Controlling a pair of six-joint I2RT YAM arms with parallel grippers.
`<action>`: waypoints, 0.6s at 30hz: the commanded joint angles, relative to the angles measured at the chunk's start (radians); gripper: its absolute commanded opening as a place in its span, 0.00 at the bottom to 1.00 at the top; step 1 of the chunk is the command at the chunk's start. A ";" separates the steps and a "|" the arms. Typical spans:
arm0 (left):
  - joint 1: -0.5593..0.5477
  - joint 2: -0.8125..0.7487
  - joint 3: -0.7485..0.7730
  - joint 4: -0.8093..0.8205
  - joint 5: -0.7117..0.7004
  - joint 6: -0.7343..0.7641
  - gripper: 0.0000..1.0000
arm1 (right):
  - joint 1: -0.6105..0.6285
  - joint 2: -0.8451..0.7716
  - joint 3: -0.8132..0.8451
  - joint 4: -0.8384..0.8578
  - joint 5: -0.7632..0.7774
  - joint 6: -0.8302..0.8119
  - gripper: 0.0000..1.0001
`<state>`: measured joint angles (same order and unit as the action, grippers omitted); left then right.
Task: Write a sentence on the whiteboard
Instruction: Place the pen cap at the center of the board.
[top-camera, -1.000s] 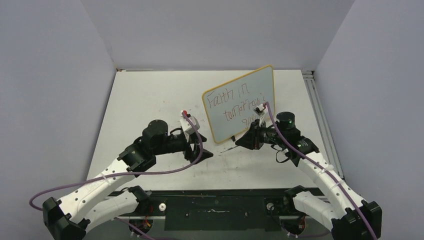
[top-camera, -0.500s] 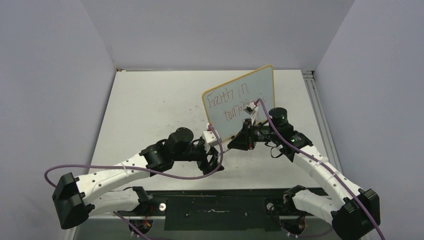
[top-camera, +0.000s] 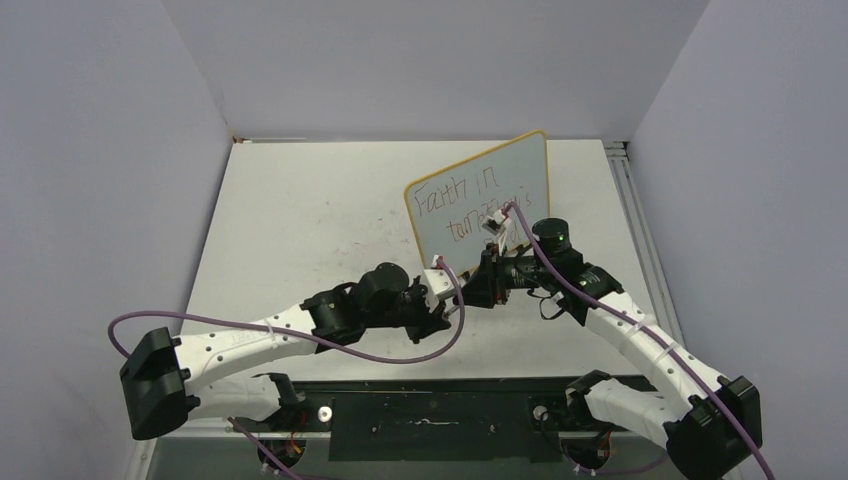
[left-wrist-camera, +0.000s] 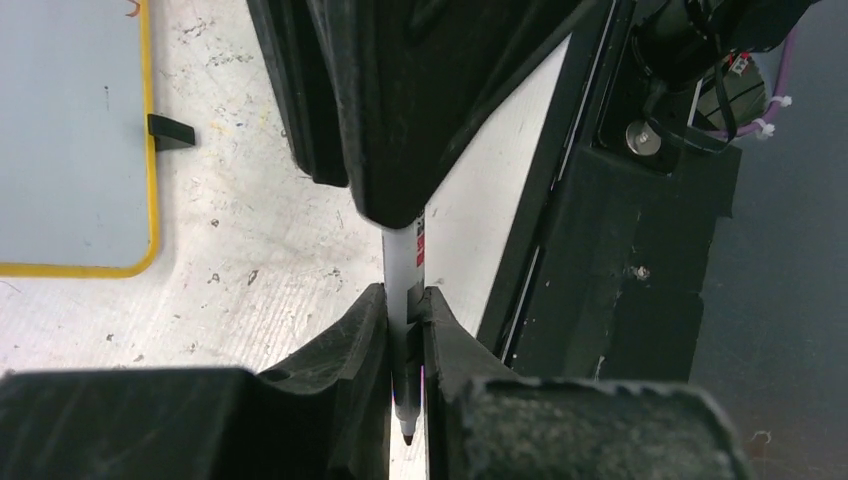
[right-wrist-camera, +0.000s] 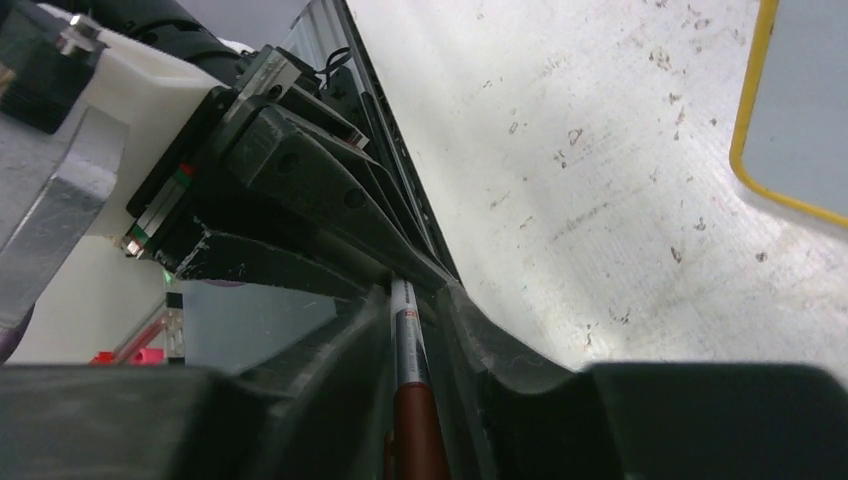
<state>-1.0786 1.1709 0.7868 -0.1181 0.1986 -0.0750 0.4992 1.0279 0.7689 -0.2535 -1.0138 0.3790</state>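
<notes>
The whiteboard (top-camera: 480, 205) stands tilted at the table's back right, with its yellow frame and one black foot (left-wrist-camera: 170, 130) in the left wrist view. The sentence (top-camera: 462, 200) runs across it in thin reddish lines, partly hidden by the right arm. A marker (left-wrist-camera: 404, 270) with a white barrel and dark tip spans both grippers in front of the board. My left gripper (left-wrist-camera: 405, 310) is shut on the barrel near the tip. My right gripper (right-wrist-camera: 415, 320) is opening on the other end, where the marker (right-wrist-camera: 412, 420) is red-brown. The two grippers (top-camera: 465, 290) meet nose to nose.
The black base rail (top-camera: 430, 415) runs along the table's near edge, close under the left gripper. A metal rail (top-camera: 640, 230) lines the table's right side. Purple cables (top-camera: 300, 335) loop off both arms. Grey walls enclose the table.
The left arm swung right to the right gripper and its open jaws closed on the marker. The right gripper shifted slightly left with the marker.
</notes>
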 joint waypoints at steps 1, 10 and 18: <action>-0.011 -0.012 0.024 0.097 -0.023 -0.069 0.00 | -0.001 -0.032 0.050 0.032 0.091 -0.023 0.34; -0.001 -0.020 -0.035 0.178 -0.052 -0.194 0.00 | -0.081 -0.089 0.066 0.037 0.128 0.024 0.65; 0.015 -0.006 -0.071 0.252 -0.082 -0.291 0.00 | -0.134 -0.164 0.035 0.118 0.144 0.106 0.73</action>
<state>-1.0737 1.1702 0.7219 0.0162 0.1486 -0.2871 0.3725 0.9085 0.7856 -0.2276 -0.8944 0.4389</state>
